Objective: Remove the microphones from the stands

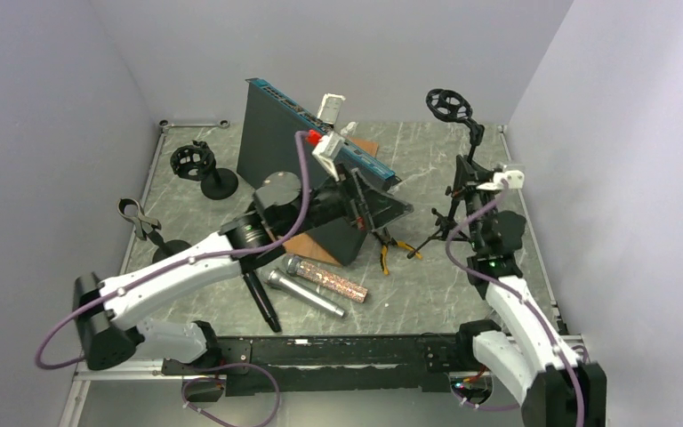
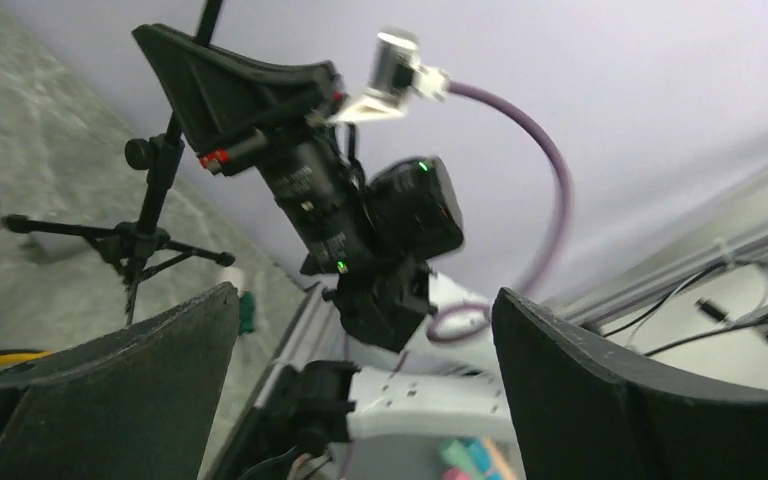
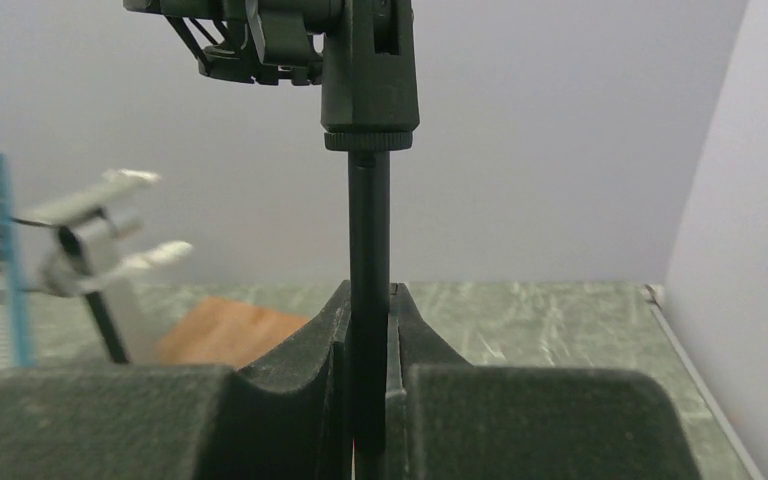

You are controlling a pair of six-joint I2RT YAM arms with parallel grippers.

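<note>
Although three mics are in view, all lie flat on the table [image 1: 436, 298] between the arms. A silver mic [image 1: 307, 294] and a glitter mic [image 1: 329, 278] rest side by side, and a black mic [image 1: 261, 301] lies just left of them.

The stand [image 1: 478, 135] is upright at the right rear, its tripod legs off the table. Its ring mount [image 1: 449, 104] sits at the top, well apart from the mics.

The right gripper [image 3: 368, 310] is clamped on the stand's pole below the mount, with a finger pressed to each side of it. In the top view this gripper [image 1: 464, 181] sits high up the pole.

The left gripper [image 2: 365, 300] has its jaws wide apart and holds nothing. It hangs over mid-table [image 1: 382, 209], facing the stand and the right arm.

Yellow-handled pliers [image 1: 391, 251] lie on the table between the left gripper and the tripod legs. A dark panel [image 1: 271, 133] stands on edge behind the left arm. Two small stands [image 1: 197, 166] sit at the left rear.
</note>
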